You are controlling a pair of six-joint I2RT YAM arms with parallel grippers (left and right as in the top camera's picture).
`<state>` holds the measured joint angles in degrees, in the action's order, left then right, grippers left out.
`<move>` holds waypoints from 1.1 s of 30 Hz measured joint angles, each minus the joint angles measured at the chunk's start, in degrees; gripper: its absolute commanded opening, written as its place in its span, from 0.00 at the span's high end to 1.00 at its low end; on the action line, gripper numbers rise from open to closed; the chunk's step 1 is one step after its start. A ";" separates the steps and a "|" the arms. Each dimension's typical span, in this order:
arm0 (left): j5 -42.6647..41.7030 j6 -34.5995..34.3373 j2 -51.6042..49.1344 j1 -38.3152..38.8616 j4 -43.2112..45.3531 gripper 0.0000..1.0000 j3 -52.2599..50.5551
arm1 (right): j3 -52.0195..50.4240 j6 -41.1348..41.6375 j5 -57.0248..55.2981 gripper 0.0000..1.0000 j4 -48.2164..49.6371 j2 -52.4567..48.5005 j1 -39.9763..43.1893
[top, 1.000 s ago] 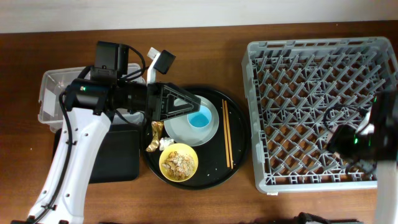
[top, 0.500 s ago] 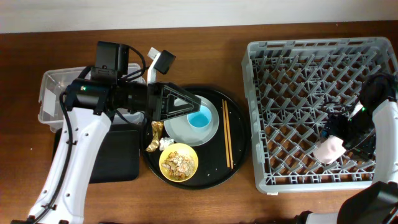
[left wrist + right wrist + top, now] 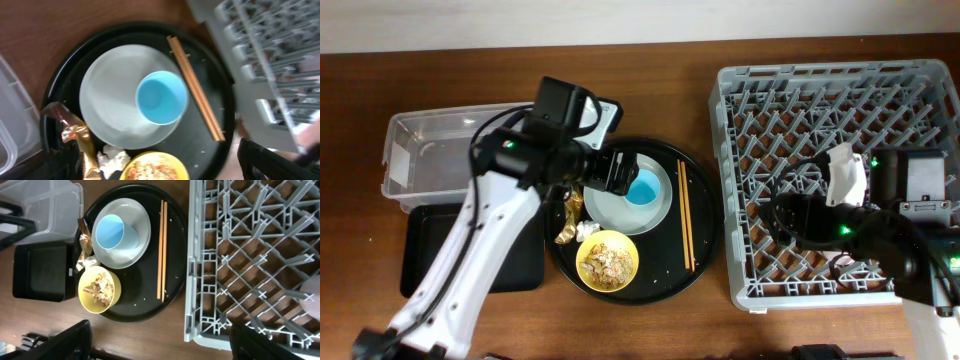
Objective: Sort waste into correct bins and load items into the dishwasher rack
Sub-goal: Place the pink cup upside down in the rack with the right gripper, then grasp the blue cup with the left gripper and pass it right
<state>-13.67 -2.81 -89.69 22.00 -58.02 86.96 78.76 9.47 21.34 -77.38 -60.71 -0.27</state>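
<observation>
**Barely begun: one cup racked at most, no waste binned**

The dishwasher rack stands at the right of the bench. Its lattice looks bare except for a pale pink shape at the right edge of the right wrist view. I take that shape to be the pink cup; in the overhead view the arm hides that spot.

The round black tray to the rack's left carries everything else. At the far left, the clear tub and the shallow black tray hold nothing that I can see.

On the round tray:
- The grey plate lies with the light-blue cup standing on it, mouth up.
- The yellow bowl sits just near of the plate.
- The chopsticks lie side by side to the plate's right.
- The gold-brown wrapper and the tissue wad lie by the plate's left edge.
- The food scraps fill the bowl.

By my judgement four items are left to rack, and all three kinds of waste are left to bin.

The left pincer hovers over the plate, fingers wide apart and holding nothing. The right pincer hangs above the rack's left side, likewise apart and empty.
</observation>
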 measured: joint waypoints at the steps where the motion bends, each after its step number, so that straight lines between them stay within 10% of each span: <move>1: 1.64 0.00 -1.79 0.46 0.09 0.08 0.00 | 0.00 0.22 0.00 0.10 -0.07 -0.24 0.00; 9: 6.43 -1.25 -19.74 3.56 5.68 0.57 -0.07 | -0.02 0.90 0.24 0.10 -3.21 -6.27 0.00; 12: 7.28 -1.27 -21.59 4.09 6.47 1.00 -0.07 | -0.02 0.87 0.24 0.11 -3.34 -7.37 0.00; 20: 5.64 -1.33 -21.57 2.69 -9.92 1.00 10.62 | -0.02 0.59 1.81 0.11 -2.34 -7.39 0.00; 29: -62.99 12.37 -11.32 -12.57 -16.20 0.99 14.99 | -0.11 -2.80 33.40 0.15 21.16 -2.12 -0.15; 33: -71.87 13.35 -11.32 -9.11 -16.37 0.99 14.99 | -0.11 -2.84 39.36 0.15 24.85 -2.82 -3.82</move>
<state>-85.54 10.55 -101.01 12.88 -74.39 101.95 78.65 6.63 60.71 -52.53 -63.53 -4.10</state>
